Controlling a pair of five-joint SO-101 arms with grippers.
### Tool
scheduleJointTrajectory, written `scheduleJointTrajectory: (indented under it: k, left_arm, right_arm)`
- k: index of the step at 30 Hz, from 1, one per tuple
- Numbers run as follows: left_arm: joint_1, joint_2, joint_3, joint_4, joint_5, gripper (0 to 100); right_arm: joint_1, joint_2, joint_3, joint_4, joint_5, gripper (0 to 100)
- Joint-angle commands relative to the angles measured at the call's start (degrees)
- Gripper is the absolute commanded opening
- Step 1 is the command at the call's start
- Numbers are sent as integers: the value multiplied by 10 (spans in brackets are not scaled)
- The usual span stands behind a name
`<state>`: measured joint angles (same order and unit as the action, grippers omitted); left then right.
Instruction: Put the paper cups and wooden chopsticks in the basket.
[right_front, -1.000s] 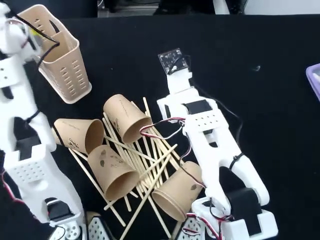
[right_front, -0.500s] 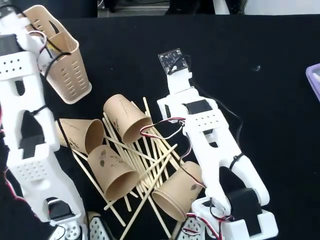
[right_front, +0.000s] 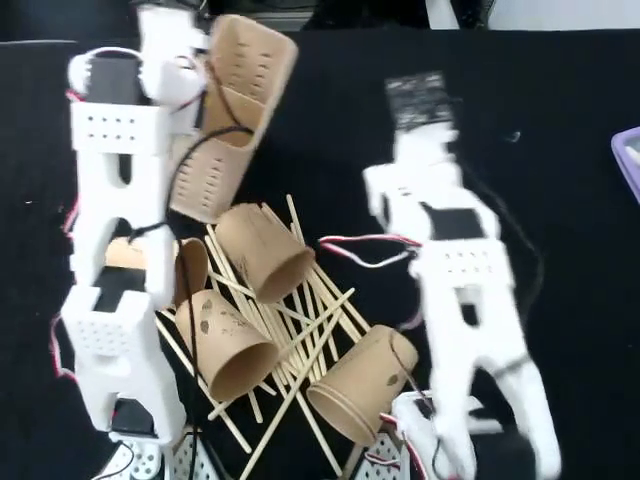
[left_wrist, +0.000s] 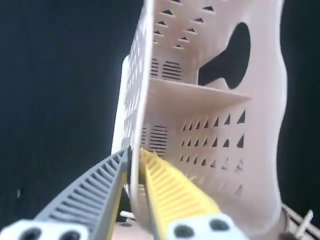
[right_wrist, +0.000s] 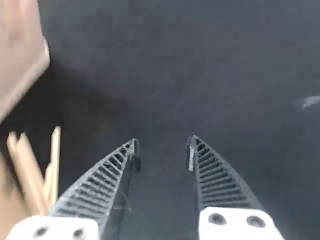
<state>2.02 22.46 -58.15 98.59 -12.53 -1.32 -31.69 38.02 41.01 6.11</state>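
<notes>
Eyes on the basket (right_front: 238, 105) first: in the high view it sits at about 11 o'clock from the table's centre, tipped well over, one end up at 12 o'clock and the other angled down toward 7. I can't tell whether that lower end is on the black table (right_front: 560, 80) or off it.

My left gripper (left_wrist: 131, 152) has it. The grey finger (left_wrist: 95, 187) is pressed on the outside of the wall and the yellow finger (left_wrist: 170, 192) on the inside, pinched tight with only the plastic between them. Past them I see the slotted wall, a dividing partition and a handle cut-out.

Just beyond the basket's lower end, at 5 o'clock from it, a paper cup (right_front: 265, 250) lies on its side over the wooden chopsticks (right_front: 295, 320), which fan out in a loose criss-cross heap. A second cup (right_front: 225, 345) lies at 7 o'clock in that heap, mouth toward 5. A third (right_front: 362, 385) rests at the heap's 4 o'clock edge, mouth toward 7. A fourth (right_front: 190, 270) peeks out from behind the left arm (right_front: 115, 230), at 9 o'clock of the pile.

Over at 3 o'clock of the heap stands the right arm (right_front: 455, 250). Its gripper (right_wrist: 162, 145) has its fingers partly open with nothing between them, only bare table below. A few chopstick ends (right_wrist: 30, 172) show off to one side of it.

Far out at 3 o'clock, on the table's edge, there is a purple object (right_front: 628, 160).
</notes>
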Motion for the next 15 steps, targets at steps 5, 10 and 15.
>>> scheduleJointTrajectory:
  k: [5,10,15]
  left_arm:
    - [44,-15,22,1,-102,30]
    - [63,-11,26,1,-142,30]
    - [77,-15,26,1,-165,30]
  right_arm:
    - [40,-23,-142,59,18,162]
    - [8,162,-359,155,72,163]
    - [-12,367,-640,289,144,163]
